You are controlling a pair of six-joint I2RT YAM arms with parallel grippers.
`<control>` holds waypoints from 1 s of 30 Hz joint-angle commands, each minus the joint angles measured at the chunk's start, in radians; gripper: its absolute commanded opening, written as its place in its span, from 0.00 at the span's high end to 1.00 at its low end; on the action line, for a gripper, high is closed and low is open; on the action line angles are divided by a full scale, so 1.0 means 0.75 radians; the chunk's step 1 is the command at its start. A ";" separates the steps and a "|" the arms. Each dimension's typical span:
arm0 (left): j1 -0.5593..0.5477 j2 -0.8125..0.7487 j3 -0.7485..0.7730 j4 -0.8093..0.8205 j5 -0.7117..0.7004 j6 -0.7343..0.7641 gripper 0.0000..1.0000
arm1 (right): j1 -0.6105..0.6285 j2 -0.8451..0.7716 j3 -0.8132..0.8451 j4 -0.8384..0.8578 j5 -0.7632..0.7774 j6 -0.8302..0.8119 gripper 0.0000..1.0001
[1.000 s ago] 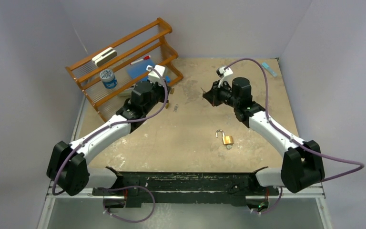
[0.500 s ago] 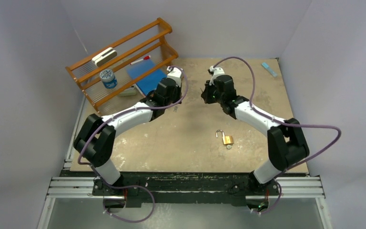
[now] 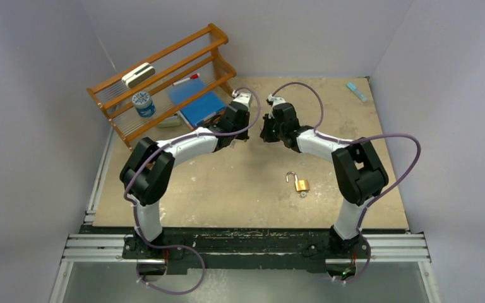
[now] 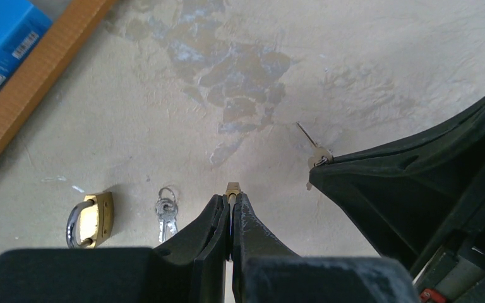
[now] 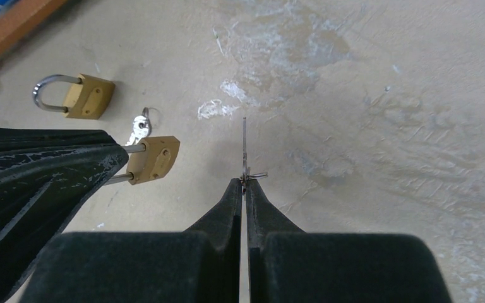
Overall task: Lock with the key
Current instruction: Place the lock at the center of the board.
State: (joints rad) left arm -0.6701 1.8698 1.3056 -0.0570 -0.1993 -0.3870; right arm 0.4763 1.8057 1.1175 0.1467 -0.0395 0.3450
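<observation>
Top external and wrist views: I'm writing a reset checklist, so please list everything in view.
held padlock: 1, brass, shackle end in the left gripper
held key: 1, silver, in the right gripper
far padlock: 1, brass, on the table near the rack
key bunch: 1, silver, lying beside the far padlock
near padlock: 1, brass, shackle open, table's near middle
rack: 1, orange wood, far left corner
white block: 1, white, rack's top shelf
tub: 1, blue and white, in the rack
blue box: 1, blue, low in the rack
marker: 1, red-capped, in the rack
strip: 1, light blue, far right corner
table: 1, tan, worn
left gripper: 1, black, shut
right gripper: 1, black, shut
</observation>
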 commanded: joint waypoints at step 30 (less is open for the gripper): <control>-0.039 0.131 0.135 -0.102 -0.168 -0.098 0.89 | 0.009 0.140 0.030 0.009 -0.075 0.122 1.00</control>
State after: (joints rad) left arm -0.6960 1.9804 1.3823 -0.1776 -0.2852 -0.4538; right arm 0.4778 1.9121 1.1183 0.1478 -0.0746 0.4088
